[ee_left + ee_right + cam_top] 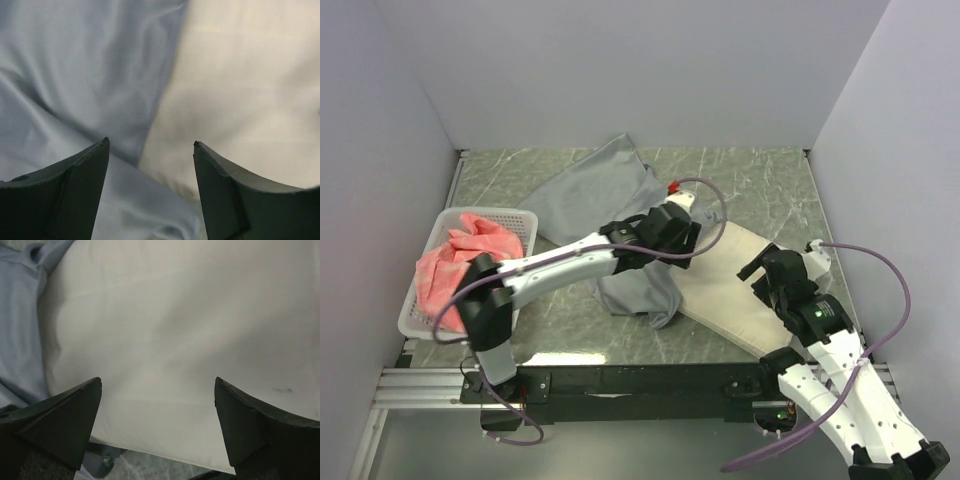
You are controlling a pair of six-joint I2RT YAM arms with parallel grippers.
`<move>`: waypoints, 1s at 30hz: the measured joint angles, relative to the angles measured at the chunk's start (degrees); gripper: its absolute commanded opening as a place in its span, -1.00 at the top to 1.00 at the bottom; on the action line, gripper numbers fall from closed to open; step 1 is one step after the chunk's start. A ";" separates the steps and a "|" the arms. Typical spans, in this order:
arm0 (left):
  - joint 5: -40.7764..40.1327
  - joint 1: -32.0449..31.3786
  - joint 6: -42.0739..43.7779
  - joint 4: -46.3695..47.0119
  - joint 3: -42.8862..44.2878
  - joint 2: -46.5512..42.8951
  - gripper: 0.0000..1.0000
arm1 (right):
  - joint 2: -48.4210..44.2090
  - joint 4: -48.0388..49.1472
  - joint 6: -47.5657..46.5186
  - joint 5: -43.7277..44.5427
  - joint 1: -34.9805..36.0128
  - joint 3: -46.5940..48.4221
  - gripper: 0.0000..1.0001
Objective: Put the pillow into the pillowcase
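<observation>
Presently, with both the left pincer (150, 143) and right pincer (157, 380) released above the flat cream pillow (728, 285) lying against the crumpled grey fabric pillowcase (590, 195), a grab could pinch both layers, closing its mouth.

The left arm (560, 265) reaches from lower left to centre, left claw (150, 143) gaping. The right claw (158, 381), lower right, gapes too.

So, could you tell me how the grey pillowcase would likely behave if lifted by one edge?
Probably floppy: the pillowcase lies in soft folds, so it would likely sag from a single pinch. Its slight sheen suggests it may slip in a light grip. It looks thin, so probably light.
</observation>
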 measured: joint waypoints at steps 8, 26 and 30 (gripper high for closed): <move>-7.15 -0.04 3.91 -7.61 7.28 16.28 0.01 | 3.63 -8.13 4.46 2.40 -1.44 3.23 -0.99; 5.25 1.53 10.29 -11.34 27.02 20.24 0.98 | 17.11 13.09 -0.35 -5.46 -2.34 -7.21 1.00; 11.13 1.16 10.45 -11.54 29.99 20.74 0.98 | 13.14 17.77 -0.85 -9.92 -2.40 -7.93 1.00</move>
